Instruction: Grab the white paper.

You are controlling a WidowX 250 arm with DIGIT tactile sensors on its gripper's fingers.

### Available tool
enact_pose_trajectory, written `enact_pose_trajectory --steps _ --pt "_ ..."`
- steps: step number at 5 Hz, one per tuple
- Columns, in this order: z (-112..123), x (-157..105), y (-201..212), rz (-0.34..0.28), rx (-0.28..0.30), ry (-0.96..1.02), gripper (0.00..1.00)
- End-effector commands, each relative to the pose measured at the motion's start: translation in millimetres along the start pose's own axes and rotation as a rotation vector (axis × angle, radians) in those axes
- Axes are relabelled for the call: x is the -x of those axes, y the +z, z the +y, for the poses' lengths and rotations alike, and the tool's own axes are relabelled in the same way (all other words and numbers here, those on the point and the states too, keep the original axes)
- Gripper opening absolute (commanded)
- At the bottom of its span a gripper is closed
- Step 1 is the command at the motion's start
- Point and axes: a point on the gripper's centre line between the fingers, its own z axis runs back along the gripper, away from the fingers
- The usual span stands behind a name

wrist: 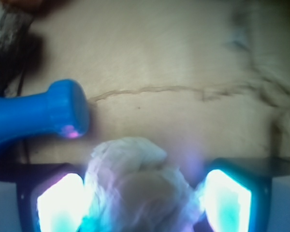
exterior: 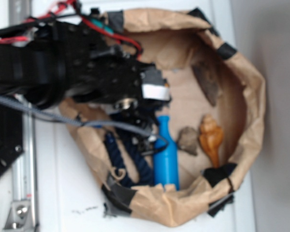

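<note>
The white paper [wrist: 130, 169] is a crumpled wad filling the gap between my gripper's [wrist: 142, 198] two glowing pads [wrist: 60, 203], and it touches both of them. The gripper is shut on it, low over the brown floor of the paper bag. In the exterior view the black arm and gripper [exterior: 137, 108] reach into the bag from the left and hide the paper.
A blue bottle [exterior: 165, 154] [wrist: 38, 113] lies just beside the gripper, neck toward it. The brown paper bag [exterior: 253, 96] also holds a dark blue rope [exterior: 130, 162], a grey stone [exterior: 187, 140], an orange shell [exterior: 210, 137] and a brown shard [exterior: 208, 82].
</note>
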Motion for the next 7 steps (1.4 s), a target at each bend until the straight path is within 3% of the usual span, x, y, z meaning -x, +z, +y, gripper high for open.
enact_pose_trajectory --steps 1,2,4,5,7 --pt "11 -13 11 -0.025 0.021 0.034 0.0" --pt "3 -28 59 -0.018 0.043 0.018 0.0" --pt "-12 -52 158 -0.134 0.004 -0.016 0.0" --pt "-20 -57 190 -0.151 -0.008 -0.046 0.0" --pt "-19 -51 178 -0.147 -0.043 -0.038 0.0"
